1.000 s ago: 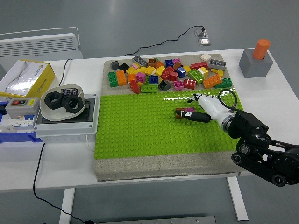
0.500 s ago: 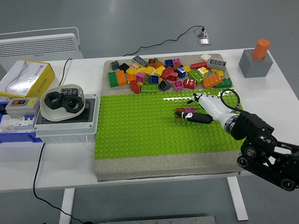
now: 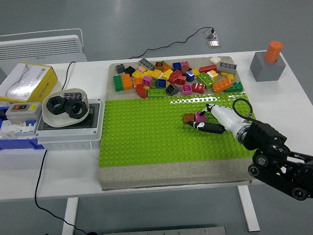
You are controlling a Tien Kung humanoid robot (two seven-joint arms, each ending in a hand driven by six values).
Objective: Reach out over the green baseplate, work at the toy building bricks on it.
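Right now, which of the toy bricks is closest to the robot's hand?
The small pink brick on the green studded baseplate, beside a brown brick; the right hand is at it, while the others lie heaped beyond.

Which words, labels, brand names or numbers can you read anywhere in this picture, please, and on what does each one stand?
None can be read.
White and yellow cardboard box: no print legible.
Grey switch box with a red button: any marking too small to read.
Black hexagonal nuts in the white bowl: no marking visible.
Coloured toy bricks: no lettering legible.
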